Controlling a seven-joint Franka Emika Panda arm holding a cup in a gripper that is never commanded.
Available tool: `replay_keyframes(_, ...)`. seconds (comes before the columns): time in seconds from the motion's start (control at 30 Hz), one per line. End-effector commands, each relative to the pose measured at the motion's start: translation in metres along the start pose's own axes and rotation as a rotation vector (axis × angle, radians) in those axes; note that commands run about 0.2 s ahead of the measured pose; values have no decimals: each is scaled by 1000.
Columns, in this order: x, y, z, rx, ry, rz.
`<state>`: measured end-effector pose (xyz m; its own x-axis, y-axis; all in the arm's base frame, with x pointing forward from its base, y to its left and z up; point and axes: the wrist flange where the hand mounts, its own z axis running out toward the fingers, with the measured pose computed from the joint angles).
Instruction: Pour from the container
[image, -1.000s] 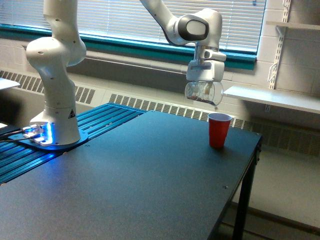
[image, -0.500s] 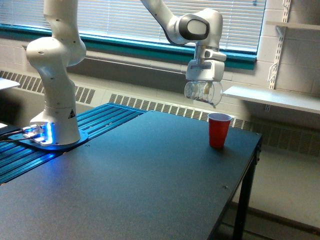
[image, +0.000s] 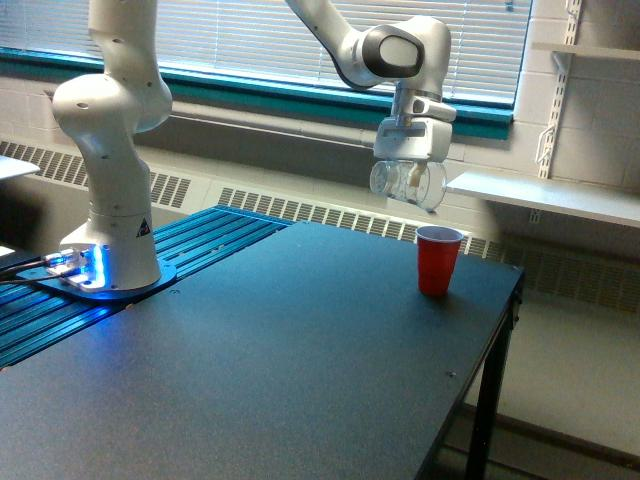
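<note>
Gripper (image: 409, 172) fingers are clamped on the small clear transparent cup (image: 407, 181), holding it tipped sideways in the air, above the opaque red plastic cup (image: 438, 260) and apart from it.

The white robot arm (image: 110, 150) stands on its base at the exterior view's left, beside blue ribbed rails (image: 190, 250). Its hand (image: 408, 180) hangs high above the dark tabletop (image: 270, 370), clamped on a small clear cup (image: 405, 180) that lies tipped on its side, mouth toward the exterior view's right. Whether anything remains inside is hard to tell. A red plastic cup (image: 438, 260) stands upright on the tabletop near the far right edge, below and slightly right of the clear cup, well apart from it. Window blinds (image: 250, 40) fill the background.
</note>
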<state>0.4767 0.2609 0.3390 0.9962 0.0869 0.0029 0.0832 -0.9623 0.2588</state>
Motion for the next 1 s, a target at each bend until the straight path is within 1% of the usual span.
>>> replay_keyframes(0.03,1,-4,-3,-3,-21,-25)
replay_keyframes(0.2,2,-5,-4,-7,-31,-30)
replay_keyframes(0.37,3,-4,-8,-13,-52,-48)
replay_keyframes(0.57,4,-4,-10,-19,-60,-54)
replay_keyframes(1.0,0,0,-12,-10,-49,-43)
